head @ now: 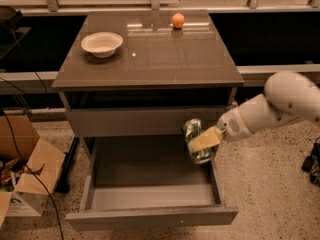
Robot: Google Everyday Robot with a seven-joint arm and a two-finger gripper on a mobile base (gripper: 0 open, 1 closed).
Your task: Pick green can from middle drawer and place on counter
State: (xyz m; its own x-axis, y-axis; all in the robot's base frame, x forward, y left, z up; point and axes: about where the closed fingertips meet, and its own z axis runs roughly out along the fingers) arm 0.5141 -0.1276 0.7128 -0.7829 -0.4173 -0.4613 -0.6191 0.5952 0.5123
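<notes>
The gripper (200,143) is squeezed tight on the green can (194,138) — the can sits between its fingers, up in the air above the open middle drawer (150,216), below the counter (165,59).

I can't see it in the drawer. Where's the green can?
The green can is in the tool, over the right side of the open drawer, below the counter.
</notes>
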